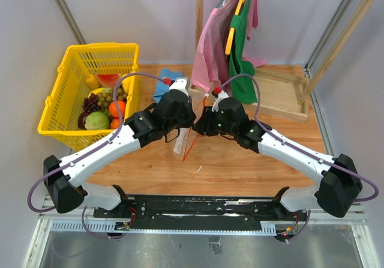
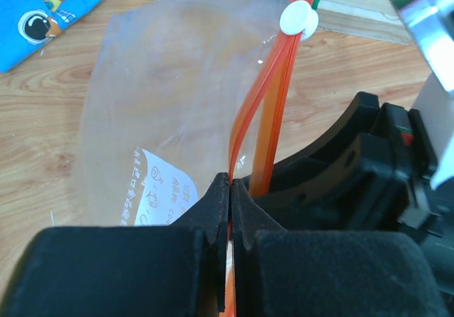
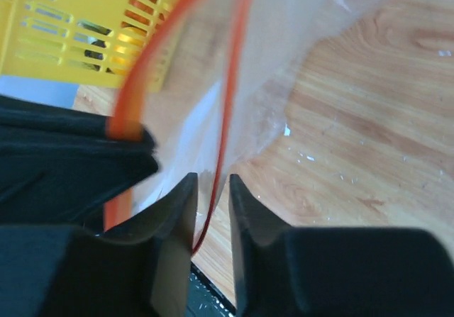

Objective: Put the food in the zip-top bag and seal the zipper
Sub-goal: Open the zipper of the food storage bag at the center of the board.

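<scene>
Bag (image 1: 185, 141) of clear thin plastic, rectangular, is held up off the wooden table (image 1: 234, 160) at the middle of the scene, between the two arms. Its red zipper strip (image 2: 273, 97) runs along one edge. The two lips of that strip are parted for most of their length and meet again at a small white slider (image 2: 298, 19) at the far end. A white printed label (image 2: 159, 193) shows through the plastic low on the bag. No fruit shows inside it.

The left gripper (image 2: 228, 186) has its jaws pressed together on one lip of the red strip, about midway along it. The right gripper (image 3: 213, 189) faces it from the other side, just beside it. Its jaws stand a narrow gap apart, and the other thin red lip passes between them without being squeezed.

The toy food lies well apart from the bag, in a yellow plastic basket (image 1: 105, 46) at the left of the table. It holds an orange piece (image 1: 117, 108), a green round piece (image 1: 96, 121), dark purple grapes (image 1: 90, 104), a watermelon slice (image 1: 108, 79) and a yellow piece (image 1: 93, 80).

A blue folded cloth (image 1: 167, 85) with cartoon prints lies between the basket and the arms. Behind the arms stands a wooden rack (image 1: 288, 97), with a pink garment (image 1: 210, 52) and a green garment (image 1: 242, 46) hanging from it.
</scene>
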Available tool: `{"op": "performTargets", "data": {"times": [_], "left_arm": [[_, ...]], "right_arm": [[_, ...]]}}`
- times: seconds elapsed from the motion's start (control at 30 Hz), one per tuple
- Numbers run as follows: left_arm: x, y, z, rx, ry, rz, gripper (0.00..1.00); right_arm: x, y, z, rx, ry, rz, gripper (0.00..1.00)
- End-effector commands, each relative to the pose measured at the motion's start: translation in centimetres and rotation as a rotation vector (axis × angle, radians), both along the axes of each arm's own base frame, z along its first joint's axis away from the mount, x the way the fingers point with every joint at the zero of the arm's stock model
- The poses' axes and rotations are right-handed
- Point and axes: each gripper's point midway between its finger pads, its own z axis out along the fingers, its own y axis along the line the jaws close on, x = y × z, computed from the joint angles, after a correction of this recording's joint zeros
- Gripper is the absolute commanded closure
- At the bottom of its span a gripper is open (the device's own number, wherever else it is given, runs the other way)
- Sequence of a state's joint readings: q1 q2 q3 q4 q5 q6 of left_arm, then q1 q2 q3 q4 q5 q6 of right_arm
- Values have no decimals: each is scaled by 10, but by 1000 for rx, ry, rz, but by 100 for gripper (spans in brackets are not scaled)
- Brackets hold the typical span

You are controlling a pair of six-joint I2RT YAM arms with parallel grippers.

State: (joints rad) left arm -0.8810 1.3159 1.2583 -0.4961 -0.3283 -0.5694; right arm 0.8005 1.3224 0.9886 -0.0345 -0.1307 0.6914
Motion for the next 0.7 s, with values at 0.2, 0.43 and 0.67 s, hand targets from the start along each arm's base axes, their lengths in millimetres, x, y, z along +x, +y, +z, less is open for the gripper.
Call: {"op": "performTargets", "data": {"times": [0.2, 0.43, 0.67], "left_arm": [[-6, 37, 31, 49, -79, 83, 100], [-12, 63, 24, 141, -65, 135, 100], [-13, 57, 16, 152, -55, 92, 100]], "right_arm": [[26, -90, -1, -350, -44, -232, 96], [30, -132, 29, -578, -144, -255, 100], [28, -147, 43, -664, -192, -236, 100]]}}
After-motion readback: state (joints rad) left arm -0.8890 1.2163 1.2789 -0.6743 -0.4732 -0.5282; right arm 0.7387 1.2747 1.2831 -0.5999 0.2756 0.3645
